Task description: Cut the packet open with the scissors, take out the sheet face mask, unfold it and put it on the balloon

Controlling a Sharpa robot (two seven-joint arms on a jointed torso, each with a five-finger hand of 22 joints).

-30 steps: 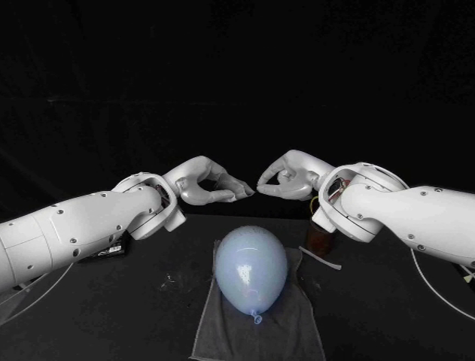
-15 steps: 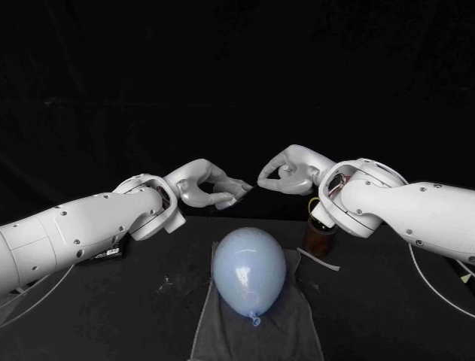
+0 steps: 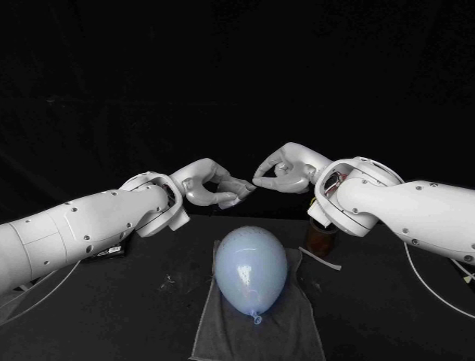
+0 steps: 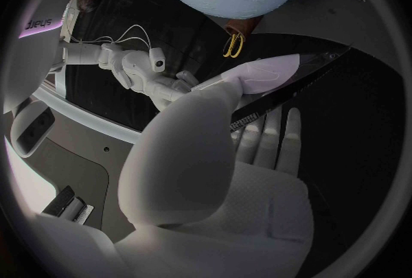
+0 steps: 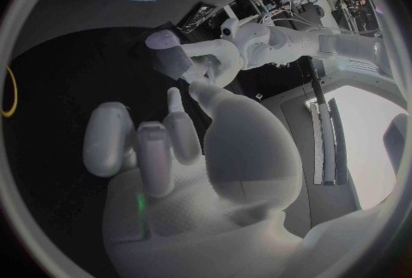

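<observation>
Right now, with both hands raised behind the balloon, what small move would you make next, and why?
Probably bring the right hand's fingertips slowly in to meet the left hand's. Their curled fingers nearly meet, raised beyond the balloon, which lies bare on its cloth. I can make out a thin sheet at the left hand's fingertips, so closing in should let the right hand grip it too before lowering.

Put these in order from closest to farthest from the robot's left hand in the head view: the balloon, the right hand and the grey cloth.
Starting from the left hand:
1. right hand: just across from it, with a small gap between the fingertips.
2. balloon: lower down, in the middle, below both hands.
3. grey cloth: underneath the balloon, stretching back toward the robot.
</observation>
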